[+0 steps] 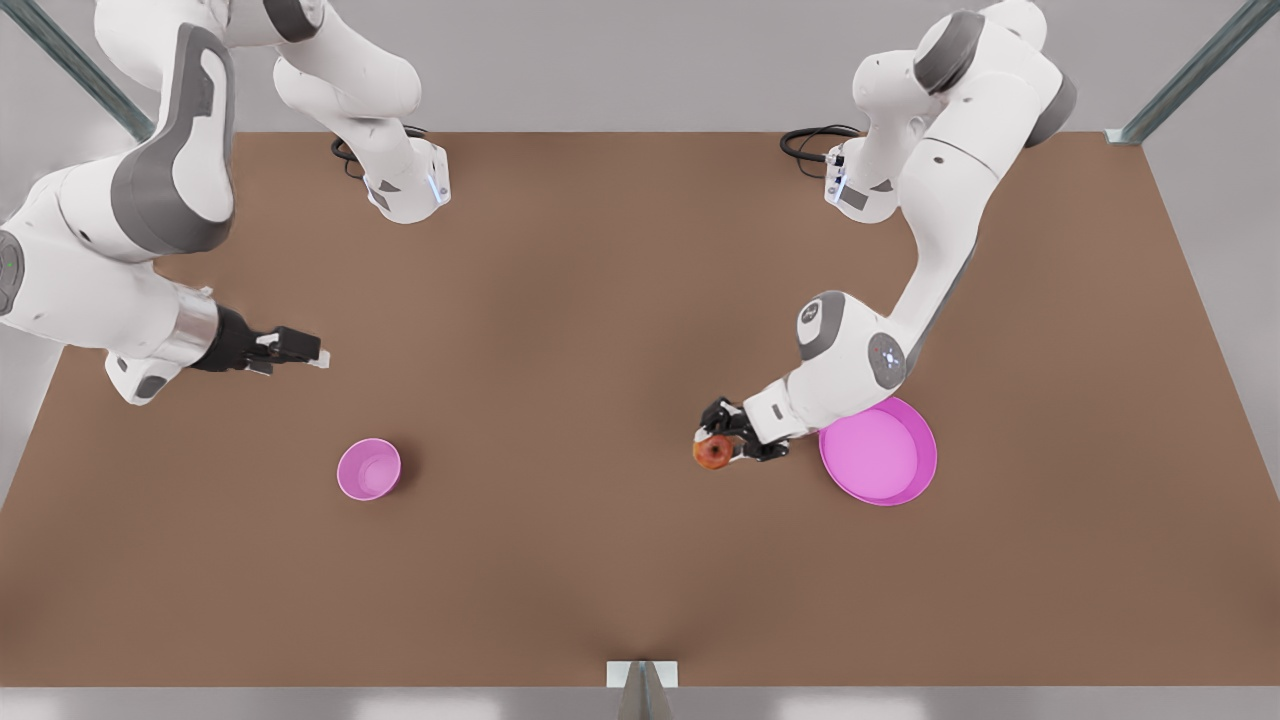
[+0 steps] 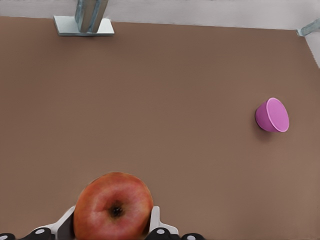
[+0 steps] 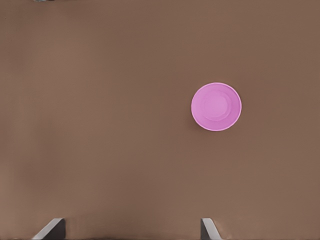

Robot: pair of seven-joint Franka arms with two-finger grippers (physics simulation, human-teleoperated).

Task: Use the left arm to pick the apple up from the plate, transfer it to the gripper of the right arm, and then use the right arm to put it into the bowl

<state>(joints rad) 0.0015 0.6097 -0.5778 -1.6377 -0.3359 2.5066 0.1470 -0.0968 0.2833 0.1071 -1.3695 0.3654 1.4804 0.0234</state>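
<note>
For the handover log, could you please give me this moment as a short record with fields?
apple: held in the left end effector, off the plate, over the table
plate: empty, beside the left arm's wrist
bowl: empty, on the front view's left
right end effector: open, waiting apart above the bowl's side of the table

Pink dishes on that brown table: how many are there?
2. The small deep bowl stands toward the front view's left, below the right gripper. The wide plate lies toward the front view's right, partly under the left arm.
</note>
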